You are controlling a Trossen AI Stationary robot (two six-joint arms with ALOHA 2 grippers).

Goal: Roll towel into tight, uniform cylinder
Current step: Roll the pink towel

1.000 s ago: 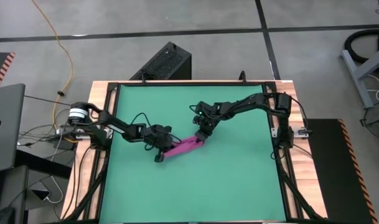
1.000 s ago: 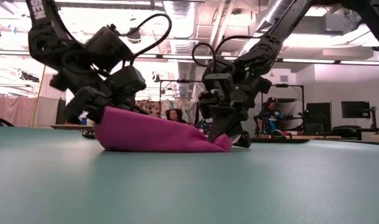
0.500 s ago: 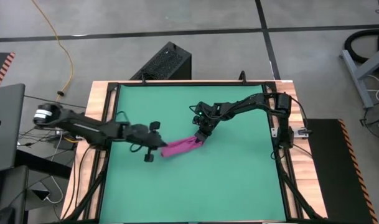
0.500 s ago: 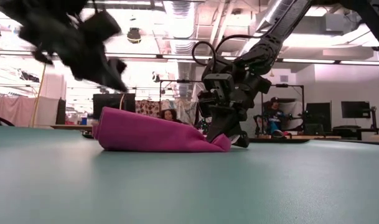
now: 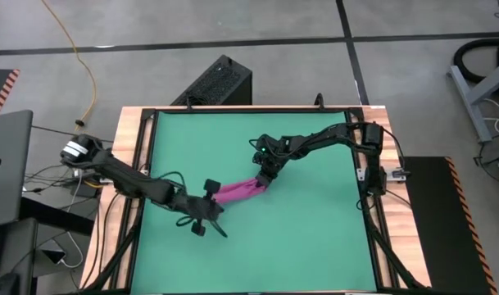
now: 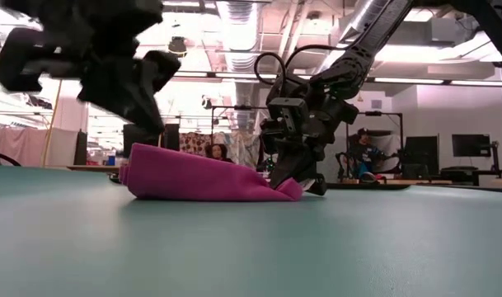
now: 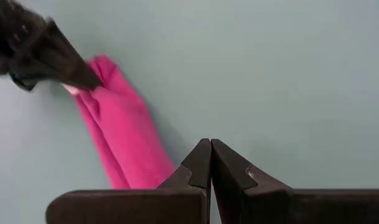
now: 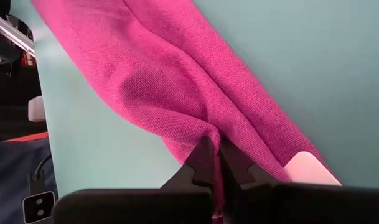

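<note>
Towel (image 5: pixel 237 192): loosely rolled, mid-surface on the green mat (image 5: pixel 315 246).
Right gripper (image 5: pixel 260 182): fingers pinching its far end.
Left gripper (image 5: pixel 215 223): fingers closed, empty, beside the near end.
Technique: anchor one end, tuck evenly.

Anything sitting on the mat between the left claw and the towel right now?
Nothing. In the left wrist view, only bare green mat surrounds the shut left claw, and the towel lies right beside its tips. The high view agrees.
</note>
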